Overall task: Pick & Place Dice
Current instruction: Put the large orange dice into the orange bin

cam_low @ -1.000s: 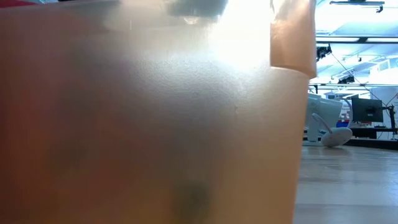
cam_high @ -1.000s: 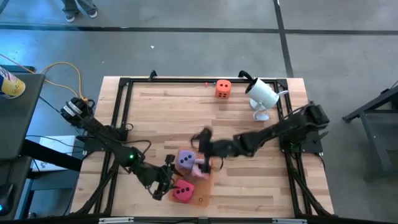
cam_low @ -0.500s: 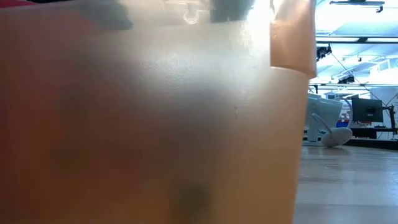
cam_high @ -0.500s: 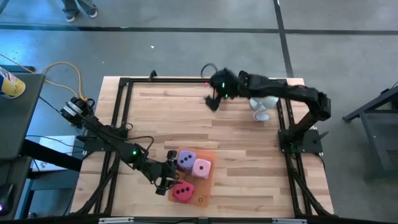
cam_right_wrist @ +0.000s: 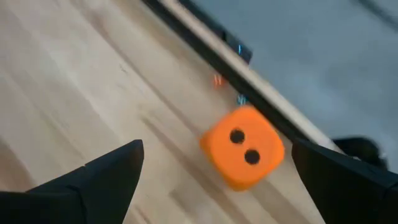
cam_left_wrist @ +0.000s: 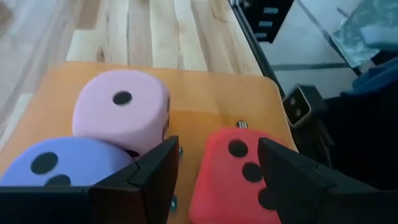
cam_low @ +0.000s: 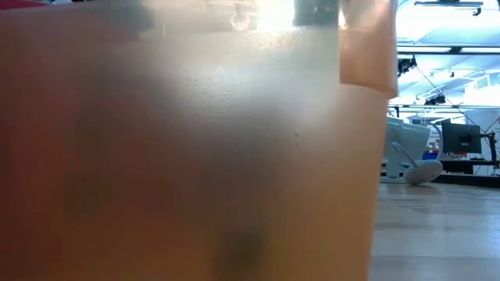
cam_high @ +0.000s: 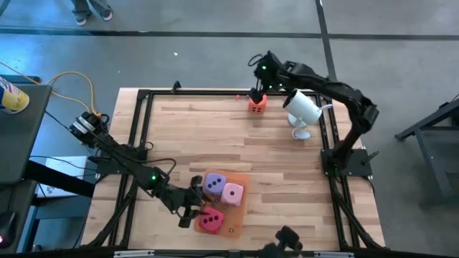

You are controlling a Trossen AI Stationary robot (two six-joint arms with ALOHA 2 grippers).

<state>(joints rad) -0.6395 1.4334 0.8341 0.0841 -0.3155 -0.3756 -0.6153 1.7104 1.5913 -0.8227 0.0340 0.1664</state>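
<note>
Landmark: orange mat (cam_high: 231,208) on the worktop (cam_high: 287,158). Purple die (cam_high: 214,185), pink die (cam_high: 233,193) and red die (cam_high: 211,221) sit on it. Left gripper (cam_left_wrist: 217,180) is at the mat's edge beside the red die, half open, empty. Orange die (cam_high: 257,103) is far from the mat, near the white camera (cam_high: 302,109); right gripper (cam_high: 257,92) is above it, wide open, empty. Mat blocks most of the low view.

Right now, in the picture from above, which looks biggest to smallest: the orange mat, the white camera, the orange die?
1. orange mat, largest, though dice cover part of it.
2. white camera.
3. orange die, smallest.
</note>
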